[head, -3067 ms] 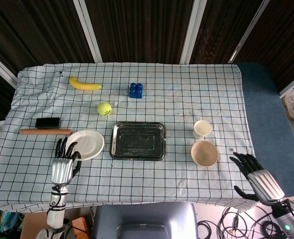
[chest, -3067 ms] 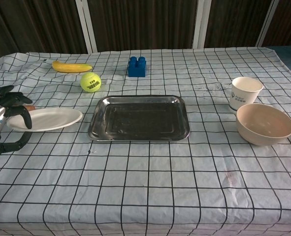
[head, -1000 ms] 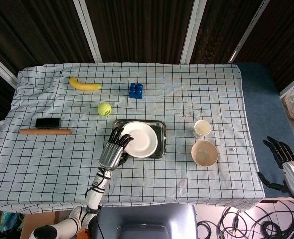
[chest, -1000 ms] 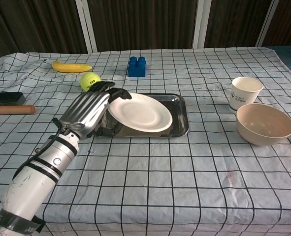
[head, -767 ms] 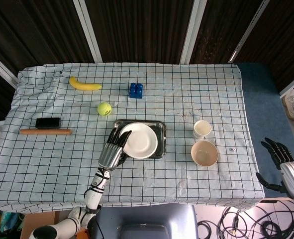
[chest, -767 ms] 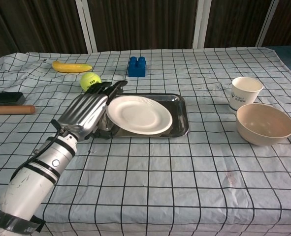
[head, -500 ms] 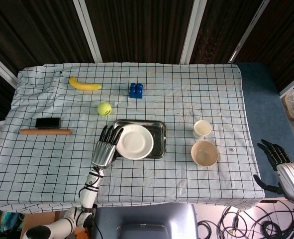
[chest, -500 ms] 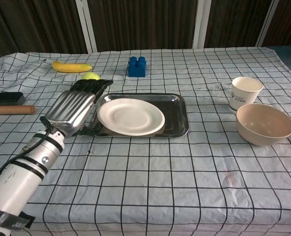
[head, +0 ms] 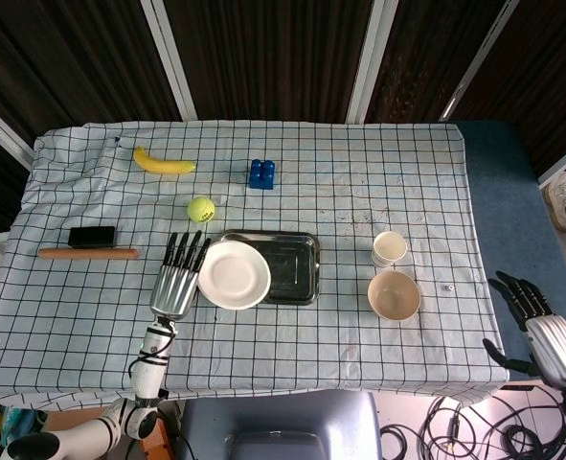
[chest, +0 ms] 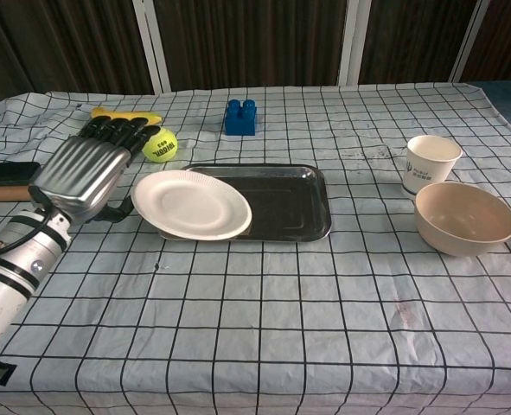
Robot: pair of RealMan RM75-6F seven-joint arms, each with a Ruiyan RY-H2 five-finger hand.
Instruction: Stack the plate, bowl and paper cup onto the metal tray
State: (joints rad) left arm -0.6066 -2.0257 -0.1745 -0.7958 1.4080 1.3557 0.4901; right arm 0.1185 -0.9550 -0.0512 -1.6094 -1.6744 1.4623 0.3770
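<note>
Where dark slatted walls with white posts back the room, the head view shows a table [head: 378, 182] under a checked cloth. With the metal tray [head: 287, 267] as landmark, the plate [head: 233, 274] overlaps its left edge, and the left robot hand [head: 177, 280] lies just left of the plate, released, fingers straight. Right of the tray stand the paper cup [head: 389, 248] and bowl [head: 394, 295]. Well right of the tray, off the table, the right robot hand [head: 536, 326] hangs released.

From the chest view, the plate [chest: 192, 204] overhangs the tray [chest: 285, 201] on its left side, the left robot hand [chest: 86, 175] beside it; whether they touch is unclear.
</note>
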